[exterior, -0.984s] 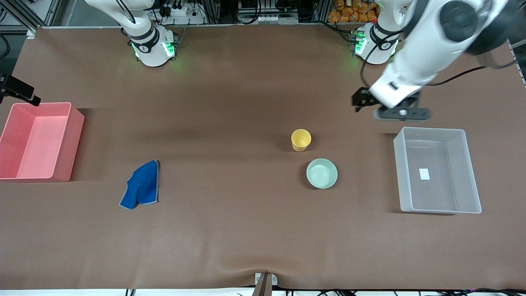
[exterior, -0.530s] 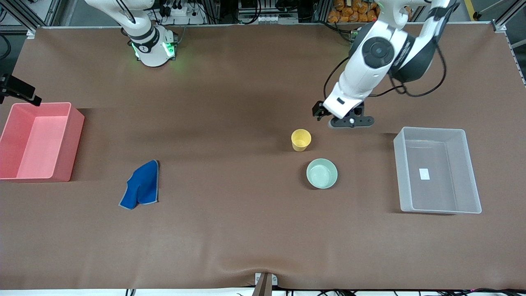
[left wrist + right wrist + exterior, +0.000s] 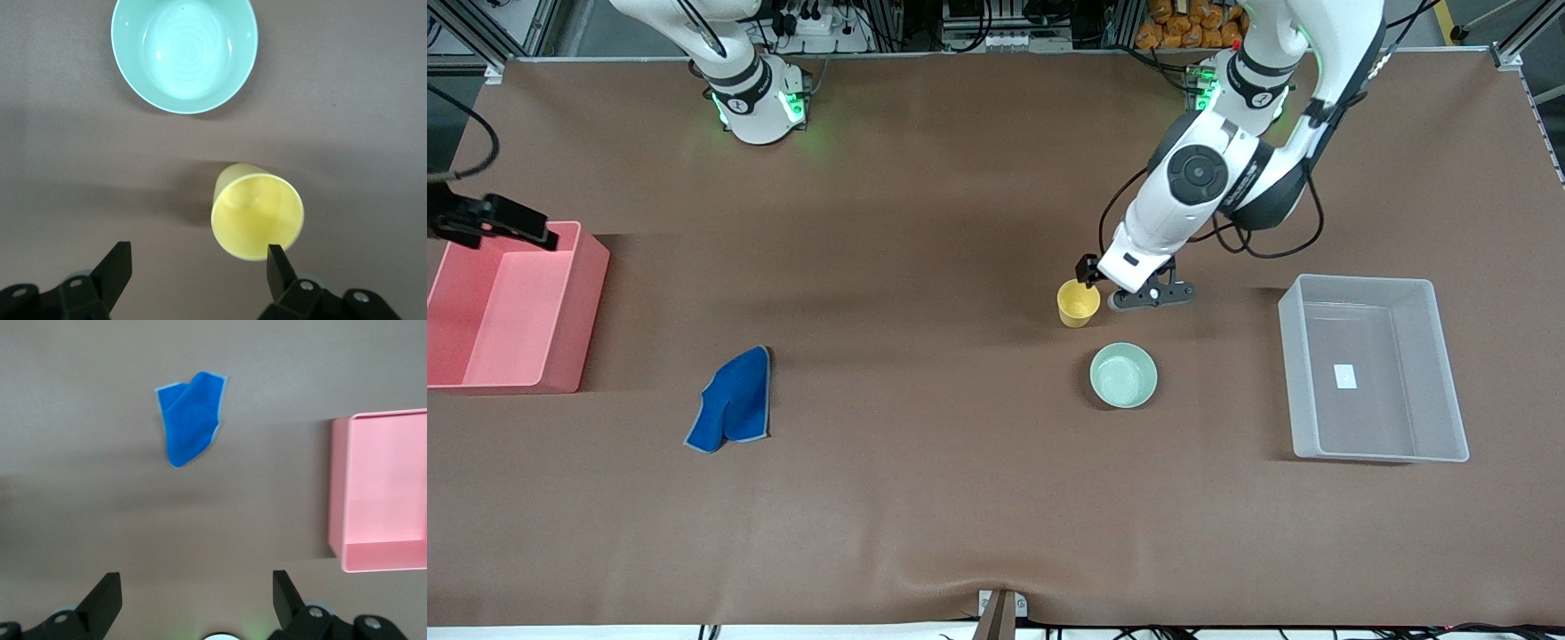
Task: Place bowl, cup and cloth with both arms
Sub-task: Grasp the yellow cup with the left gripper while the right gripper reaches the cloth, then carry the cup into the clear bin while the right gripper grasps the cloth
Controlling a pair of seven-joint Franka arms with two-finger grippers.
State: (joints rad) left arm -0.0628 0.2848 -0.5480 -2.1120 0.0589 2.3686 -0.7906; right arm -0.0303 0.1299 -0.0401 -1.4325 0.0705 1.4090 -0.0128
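Yellow cup (image 3: 1078,302) stands upright a little right of the middle of the front view, and the pale green bowl (image 3: 1123,375) sits just below and to the right of it there, nearer to the front camera, close but apart. The left gripper (image 3: 1129,289) hangs low over the table just beside the cup, toward the left arm's end of the table. In the left wrist view its two dark fingers (image 3: 280,267) are spread wide and hold nothing; one fingertip lies at the cup's (image 3: 258,215) rim, but I cannot tell if it touches, and the bowl (image 3: 185,53) is at the top of that frame. The blue cloth (image 3: 732,409) lies crumpled in the lower left part of the front view, near the pink bin (image 3: 578,311) and apart from it. The right gripper (image 3: 494,222) is at the left edge, over that bin's upper corner; in the right wrist view it (image 3: 193,600) is also wide open and empty, high above the table, with the cloth (image 3: 191,417) in the upper middle. A clear plastic bin (image 3: 1285,356) stands at the right side.
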